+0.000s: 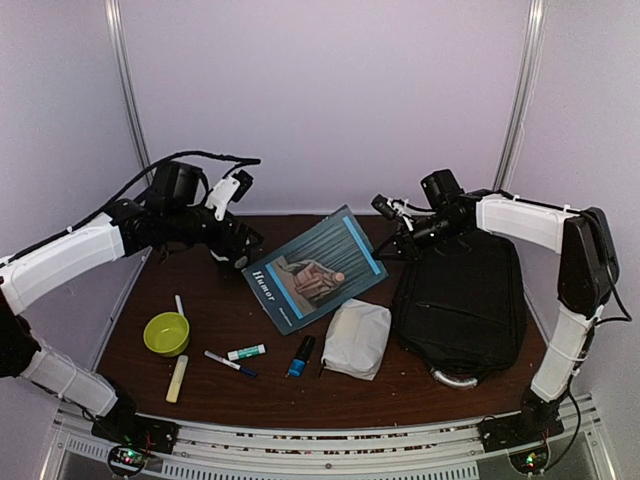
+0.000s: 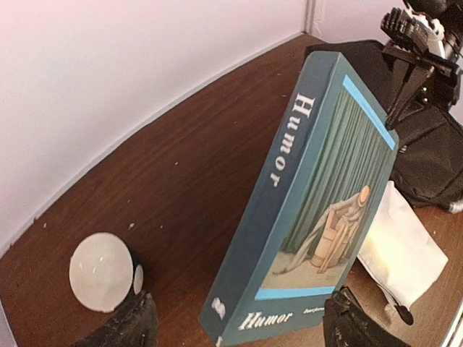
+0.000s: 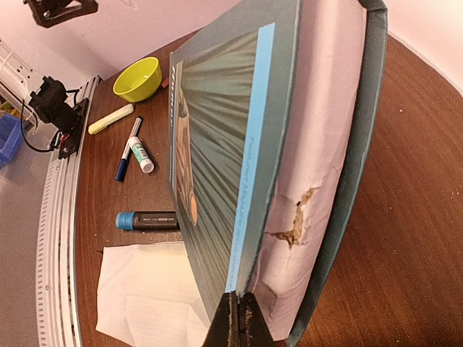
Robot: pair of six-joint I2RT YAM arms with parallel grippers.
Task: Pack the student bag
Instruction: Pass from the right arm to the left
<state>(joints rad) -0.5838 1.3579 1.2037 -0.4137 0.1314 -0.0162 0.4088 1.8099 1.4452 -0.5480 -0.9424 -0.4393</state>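
The student bag (image 1: pixel 462 300) is black, lies flat at the right of the table, and its grey handle faces the near edge. A teal book titled "Humor" (image 1: pixel 315 268) lies mid-table, tilted, with its right end raised. My right gripper (image 1: pixel 393 240) is shut on the edge of the book's front cover (image 3: pixel 217 144); the fingertips (image 3: pixel 239 322) pinch it, and torn pale pages show beside it. My left gripper (image 1: pixel 238 250) is open at the book's near-left end (image 2: pixel 304 217). In the left wrist view the open left gripper (image 2: pixel 242 325) has a finger on each side of the book, apart from it.
A white fabric pouch (image 1: pixel 357 338) lies between the book and the bag. At the near left are a yellow-green bowl (image 1: pixel 166 333), a yellow highlighter (image 1: pixel 177 379), a pen (image 1: pixel 230 363), a white-and-green marker (image 1: pixel 246 352) and a blue-capped marker (image 1: pixel 300 356). The back wall stands close behind.
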